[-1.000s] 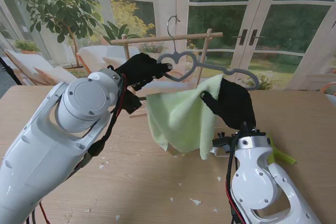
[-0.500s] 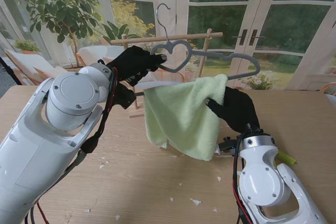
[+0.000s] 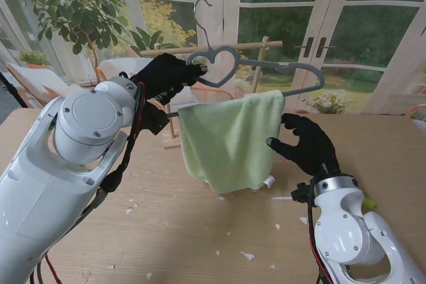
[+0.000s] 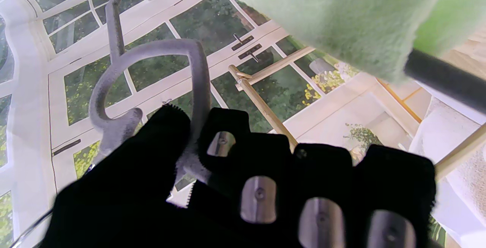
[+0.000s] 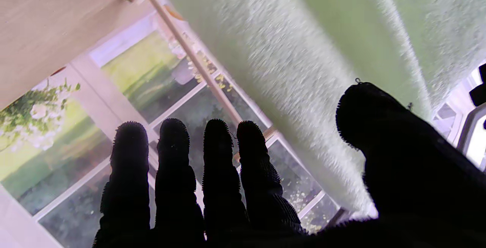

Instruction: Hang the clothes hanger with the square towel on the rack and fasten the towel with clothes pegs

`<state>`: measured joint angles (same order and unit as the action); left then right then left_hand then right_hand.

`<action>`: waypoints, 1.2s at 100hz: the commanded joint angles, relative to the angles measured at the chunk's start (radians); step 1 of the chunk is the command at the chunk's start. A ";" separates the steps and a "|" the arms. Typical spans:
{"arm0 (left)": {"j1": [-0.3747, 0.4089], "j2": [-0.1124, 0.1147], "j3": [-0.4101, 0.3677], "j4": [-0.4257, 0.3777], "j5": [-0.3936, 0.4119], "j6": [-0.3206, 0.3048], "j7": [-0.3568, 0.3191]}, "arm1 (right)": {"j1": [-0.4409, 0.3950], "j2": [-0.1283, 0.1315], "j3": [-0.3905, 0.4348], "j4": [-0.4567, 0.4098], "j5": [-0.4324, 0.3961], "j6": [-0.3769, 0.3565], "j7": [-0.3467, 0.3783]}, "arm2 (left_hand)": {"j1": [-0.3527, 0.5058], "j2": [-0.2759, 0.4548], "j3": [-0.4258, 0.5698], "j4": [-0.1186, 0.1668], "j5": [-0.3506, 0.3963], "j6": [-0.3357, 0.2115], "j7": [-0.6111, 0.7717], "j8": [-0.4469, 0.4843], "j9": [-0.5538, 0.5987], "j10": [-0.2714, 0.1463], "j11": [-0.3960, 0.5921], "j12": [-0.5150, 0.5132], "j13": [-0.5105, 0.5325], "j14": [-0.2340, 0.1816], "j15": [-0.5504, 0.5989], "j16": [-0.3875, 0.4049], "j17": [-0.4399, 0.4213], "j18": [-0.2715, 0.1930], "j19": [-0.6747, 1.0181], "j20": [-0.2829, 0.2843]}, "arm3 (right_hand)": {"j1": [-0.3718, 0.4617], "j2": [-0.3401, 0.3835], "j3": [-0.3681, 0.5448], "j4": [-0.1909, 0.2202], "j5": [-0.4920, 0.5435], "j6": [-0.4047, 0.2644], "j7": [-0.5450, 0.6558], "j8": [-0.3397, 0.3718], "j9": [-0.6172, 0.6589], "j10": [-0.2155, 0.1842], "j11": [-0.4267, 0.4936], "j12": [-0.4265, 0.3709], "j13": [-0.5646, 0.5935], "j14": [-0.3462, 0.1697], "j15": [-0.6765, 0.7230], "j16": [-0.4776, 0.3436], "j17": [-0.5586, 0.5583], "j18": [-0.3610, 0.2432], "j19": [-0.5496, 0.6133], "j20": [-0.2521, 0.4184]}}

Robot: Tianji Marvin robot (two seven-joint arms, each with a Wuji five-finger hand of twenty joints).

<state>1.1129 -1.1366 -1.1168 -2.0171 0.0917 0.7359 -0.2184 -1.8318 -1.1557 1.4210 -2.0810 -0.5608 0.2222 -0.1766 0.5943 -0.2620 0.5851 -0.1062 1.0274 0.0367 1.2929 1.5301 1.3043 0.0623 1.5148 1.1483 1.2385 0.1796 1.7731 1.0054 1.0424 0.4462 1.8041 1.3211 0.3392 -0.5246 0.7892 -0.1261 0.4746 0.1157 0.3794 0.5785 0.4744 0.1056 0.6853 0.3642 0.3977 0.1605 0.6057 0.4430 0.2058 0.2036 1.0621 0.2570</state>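
My stand camera looks down from above my shoulders; both wrist cameras look along my fingers, sharing the towel [image 3: 229, 139] close up.

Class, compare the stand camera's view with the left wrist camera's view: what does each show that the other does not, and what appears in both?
Only the stand view shows the right hand, open beside the towel's edge, the table with small white scraps, the whole wooden rack, and the potted plant.

Only the left wrist view shows, close up, the left hand's fingers curled round the grey hanger just under its heart-shaped loop.

Both show the left hand shut on the hanger, the green towel draped over its bar, the rack's top rail, and the glass doors behind.
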 commanded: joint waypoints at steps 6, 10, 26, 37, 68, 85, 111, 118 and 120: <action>-0.001 0.000 -0.008 0.008 0.011 -0.004 -0.014 | -0.025 -0.005 0.029 -0.023 -0.002 0.010 -0.006 | 0.029 0.035 0.040 0.053 0.086 0.040 0.077 0.040 0.035 -0.072 0.073 -0.003 0.027 -0.061 0.124 0.008 0.031 -0.016 0.290 0.033 | -0.043 -0.009 -0.017 0.046 -0.017 0.002 -0.011 -0.012 -0.023 0.001 -0.013 -0.011 -0.029 -0.019 -0.014 -0.009 -0.019 -0.005 -0.029 0.437; 0.000 0.001 -0.010 0.010 0.014 -0.006 -0.014 | -0.031 -0.006 0.038 -0.028 -0.011 0.012 -0.013 | 0.029 0.035 0.040 0.052 0.086 0.040 0.077 0.040 0.035 -0.072 0.073 -0.003 0.027 -0.061 0.124 0.008 0.031 -0.015 0.290 0.033 | -0.042 -0.007 -0.013 0.048 -0.016 -0.007 -0.008 -0.012 -0.024 -0.001 -0.015 -0.013 -0.030 -0.019 -0.016 -0.010 -0.021 -0.004 -0.036 0.438; 0.008 0.004 -0.013 0.020 0.042 -0.033 -0.015 | -0.047 -0.011 0.067 -0.055 -0.054 0.006 -0.060 | 0.027 0.031 0.043 0.052 0.088 0.040 0.077 0.040 0.035 -0.071 0.073 -0.003 0.027 -0.060 0.124 0.008 0.031 -0.013 0.290 0.034 | -0.025 -0.001 0.021 0.054 -0.012 -0.049 0.001 -0.012 -0.022 -0.025 -0.039 -0.026 -0.037 -0.028 -0.041 -0.019 -0.032 0.001 -0.076 0.442; 0.009 0.006 -0.006 0.030 0.060 -0.049 -0.020 | -0.052 -0.013 0.081 -0.076 -0.101 -0.015 -0.095 | 0.025 0.030 0.045 0.052 0.088 0.040 0.077 0.040 0.035 -0.071 0.073 -0.003 0.027 -0.059 0.124 0.008 0.031 -0.012 0.290 0.034 | 0.006 0.000 0.036 0.061 -0.019 -0.064 -0.005 -0.019 -0.024 -0.041 -0.061 -0.035 -0.044 -0.050 -0.086 -0.042 -0.040 -0.007 -0.142 0.430; -0.013 0.005 0.049 0.052 0.092 -0.065 -0.022 | 0.018 -0.002 0.102 -0.114 -0.197 -0.098 -0.095 | 0.022 0.030 0.050 0.052 0.090 0.040 0.077 0.040 0.035 -0.073 0.074 -0.004 0.027 -0.062 0.124 0.008 0.031 -0.014 0.290 0.034 | 0.090 -0.031 0.157 0.092 -0.059 -0.124 -0.044 -0.061 -0.057 -0.124 -0.166 -0.076 -0.081 -0.175 -0.255 -0.179 -0.067 -0.138 -0.436 0.284; -0.025 0.006 0.075 0.058 0.110 -0.085 -0.028 | 0.112 0.015 0.086 -0.120 -0.213 -0.079 0.004 | 0.018 0.030 0.051 0.052 0.089 0.035 0.077 0.040 0.035 -0.076 0.074 -0.004 0.027 -0.066 0.124 0.008 0.032 -0.019 0.290 0.033 | 0.040 -0.040 0.130 0.077 -0.063 -0.130 -0.048 -0.077 -0.051 -0.129 -0.196 -0.088 -0.084 -0.211 -0.301 -0.206 -0.080 -0.187 -0.504 0.237; -0.035 -0.001 0.096 0.069 0.096 -0.091 -0.019 | 0.252 0.056 0.051 -0.126 -0.176 0.007 0.290 | 0.017 0.030 0.052 0.052 0.090 0.033 0.078 0.040 0.035 -0.076 0.074 -0.005 0.027 -0.066 0.124 0.007 0.033 -0.021 0.290 0.031 | -0.045 0.020 -0.023 0.058 -0.032 -0.098 -0.066 -0.097 0.008 -0.107 -0.240 -0.105 -0.041 -0.201 -0.319 -0.217 -0.078 -0.172 -0.542 0.215; -0.036 -0.002 0.099 0.070 0.091 -0.092 -0.018 | 0.286 0.065 0.035 -0.117 -0.148 0.032 0.348 | 0.017 0.030 0.052 0.052 0.090 0.033 0.078 0.040 0.035 -0.076 0.075 -0.005 0.027 -0.067 0.124 0.007 0.033 -0.021 0.290 0.031 | -0.054 0.036 -0.054 0.057 -0.012 -0.098 -0.065 -0.097 0.032 -0.104 -0.243 -0.105 -0.021 -0.197 -0.317 -0.216 -0.073 -0.163 -0.544 0.217; -0.036 -0.002 0.100 0.070 0.089 -0.092 -0.018 | 0.294 0.067 0.031 -0.115 -0.138 0.038 0.362 | 0.018 0.029 0.053 0.052 0.090 0.033 0.078 0.040 0.035 -0.076 0.075 -0.005 0.027 -0.066 0.124 0.007 0.032 -0.021 0.290 0.031 | -0.058 0.039 -0.059 0.056 -0.008 -0.098 -0.065 -0.097 0.035 -0.104 -0.244 -0.106 -0.019 -0.197 -0.317 -0.216 -0.073 -0.161 -0.544 0.217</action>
<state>1.0815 -1.1299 -1.0184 -1.9432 0.1866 0.6465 -0.2242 -1.5561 -1.0886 1.4611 -2.2008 -0.7099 0.2555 0.1612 0.5943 -0.2620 0.5851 -0.1060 1.0353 0.0367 1.2929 1.5310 1.3044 0.0623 1.5151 1.1482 1.2385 0.1796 1.7733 1.0054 1.0424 0.4462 1.8041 1.3212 0.3269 -0.5188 0.7630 -0.0856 0.4538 0.0138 0.3240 0.4932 0.4962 0.0058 0.4617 0.2649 0.3650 -0.0155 0.3050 0.2402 0.1433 0.0490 0.5475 0.2575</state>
